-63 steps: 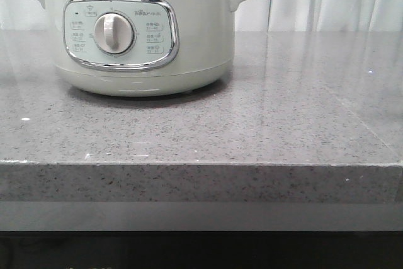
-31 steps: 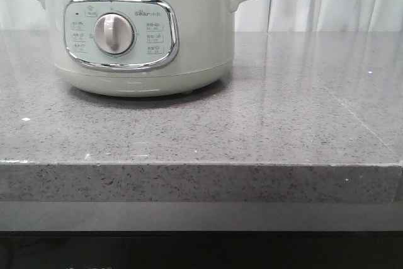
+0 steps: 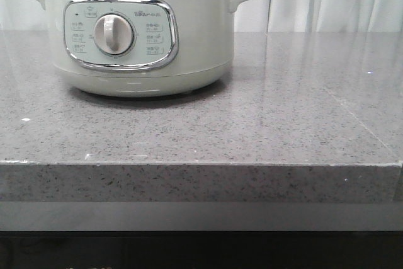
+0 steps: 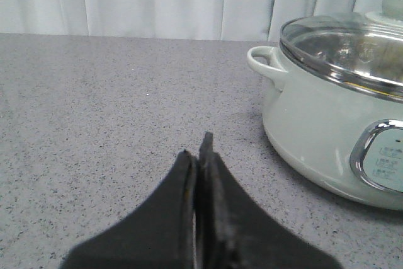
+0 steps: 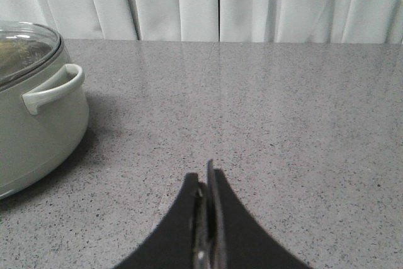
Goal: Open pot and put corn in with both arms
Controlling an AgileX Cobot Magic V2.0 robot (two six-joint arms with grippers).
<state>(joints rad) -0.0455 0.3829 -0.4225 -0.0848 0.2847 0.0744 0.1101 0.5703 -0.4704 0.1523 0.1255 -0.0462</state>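
The pot [image 3: 201, 36], pale green-grey with a chrome-framed panel and silver dial [image 3: 113, 34], stands at the back left of the grey counter. Its glass lid [image 4: 340, 48] is on, resting on the metal rim. My left gripper [image 4: 200, 149] is shut and empty, low over the counter to the left of the pot [image 4: 315, 130]. On the other side, beyond the pot's handle [image 5: 53, 89], my right gripper [image 5: 206, 177] is shut and empty. A faint yellowish patch [image 5: 9, 55] shows through the lid; I cannot tell whether it is the corn. Neither gripper appears in the front view.
The speckled grey stone counter [image 3: 283, 124] stretches to the right of the pot, and its front edge [image 3: 201, 165] runs across the front view. White curtains [image 5: 220, 1] hang behind the counter.
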